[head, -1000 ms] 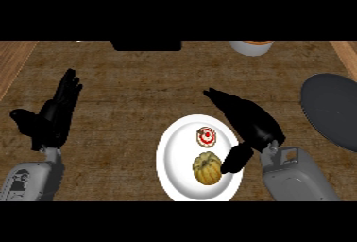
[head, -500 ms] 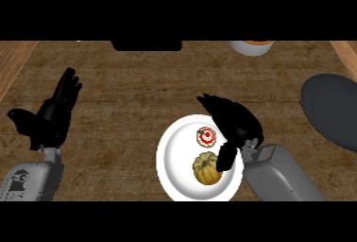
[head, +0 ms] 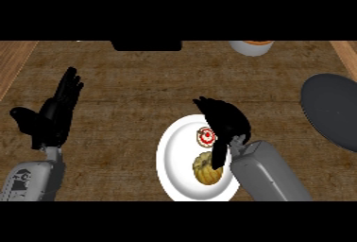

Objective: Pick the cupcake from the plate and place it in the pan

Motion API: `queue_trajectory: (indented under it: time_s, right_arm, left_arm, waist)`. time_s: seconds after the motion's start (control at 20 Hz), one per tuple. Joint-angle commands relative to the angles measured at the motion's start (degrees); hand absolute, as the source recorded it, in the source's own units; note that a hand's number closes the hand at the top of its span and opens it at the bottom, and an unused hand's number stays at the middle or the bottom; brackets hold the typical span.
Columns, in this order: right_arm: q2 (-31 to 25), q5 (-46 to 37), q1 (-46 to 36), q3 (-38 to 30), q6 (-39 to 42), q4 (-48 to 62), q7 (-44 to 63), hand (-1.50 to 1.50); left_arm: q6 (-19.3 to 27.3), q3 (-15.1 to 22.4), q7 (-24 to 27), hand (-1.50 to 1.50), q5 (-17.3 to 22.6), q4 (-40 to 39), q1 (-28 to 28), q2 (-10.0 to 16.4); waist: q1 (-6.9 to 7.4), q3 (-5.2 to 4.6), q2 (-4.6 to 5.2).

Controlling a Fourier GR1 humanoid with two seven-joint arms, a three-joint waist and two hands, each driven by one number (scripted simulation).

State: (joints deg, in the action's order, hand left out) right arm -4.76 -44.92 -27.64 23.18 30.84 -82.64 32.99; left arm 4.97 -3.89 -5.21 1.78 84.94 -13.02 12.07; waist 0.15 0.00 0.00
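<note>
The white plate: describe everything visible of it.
The plate is round, plain white and smooth, like glazed ceramic, lying flat on the wooden counter in the view's lower middle. On its upper part sits the cupcake, red and white on top; below that lies a ribbed yellow-brown item. The right hand, open, covers its upper right rim, and the right forearm hides its lower right edge; whether either touches it cannot be told.

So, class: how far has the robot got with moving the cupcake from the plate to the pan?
Done: nothing; the cupcake sits on the plate. In hand: the open right hand hangs over it. Left: grasp it, carry it to the pan, release.
</note>
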Motion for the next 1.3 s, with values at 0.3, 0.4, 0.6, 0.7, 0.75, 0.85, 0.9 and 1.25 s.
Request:
queue_trajectory:
  time_s: [0.3,0.4,0.6,0.7,0.75,0.85,0.9,1.25]
  right_arm:
    - [2.5,-6.7,-1.5,-1.6,-1.8,10.3,-5.2,-1.5]
    - [1.0,-7.3,1.3,-0.1,-3.2,10.9,-7.5,-1.5]
    - [4.6,-7.3,0.4,-0.3,-0.7,10.2,-3.6,-1.5]
    - [3.3,-7.8,1.1,-1.6,-2.7,14.6,-9.8,-1.5]
    - [4.7,-8.4,1.5,0.6,-2.8,13.8,-9.6,1.5]
    - [1.1,-7.4,-1.7,-0.7,0.0,14.1,-15.9,1.5]
    - [1.0,-8.6,1.3,1.0,-0.6,10.8,-15.8,1.5]
    - [4.0,-12.0,0.9,0.3,-1.4,11.7,-16.3,1.5]
  left_arm:
    - [-1.0,-1.3,2.8,0.0,-0.9,-0.4,2.4,-1.2]
    - [-0.6,-2.0,1.4,0.0,-1.3,-5.9,-4.1,-0.6]
    - [-1.1,-2.1,1.7,0.0,-1.4,-3.9,-2.4,-1.1]
    - [-1.9,-2.7,2.0,0.0,-0.6,-3.1,-1.2,-0.7]
    - [-2.0,-3.4,0.7,0.0,-0.5,-2.3,-1.7,0.3]
    - [-0.7,-1.2,1.7,0.0,-2.4,-3.0,-1.0,-1.9]
    - [-2.1,-1.9,-0.4,0.0,-0.9,1.5,0.6,-0.6]
    - [-1.0,-1.8,1.0,0.0,-2.4,-0.7,-0.6,-2.3]
  waist:
    - [0.08,0.0,0.02]
    - [-0.26,0.0,0.09]
    - [-0.11,0.0,0.01]
    - [-0.05,0.0,0.04]
    - [-0.01,0.0,0.02]
    - [-0.01,0.0,0.06]
    - [0.02,0.01,-0.05]
    - [-0.11,0.0,-0.03]
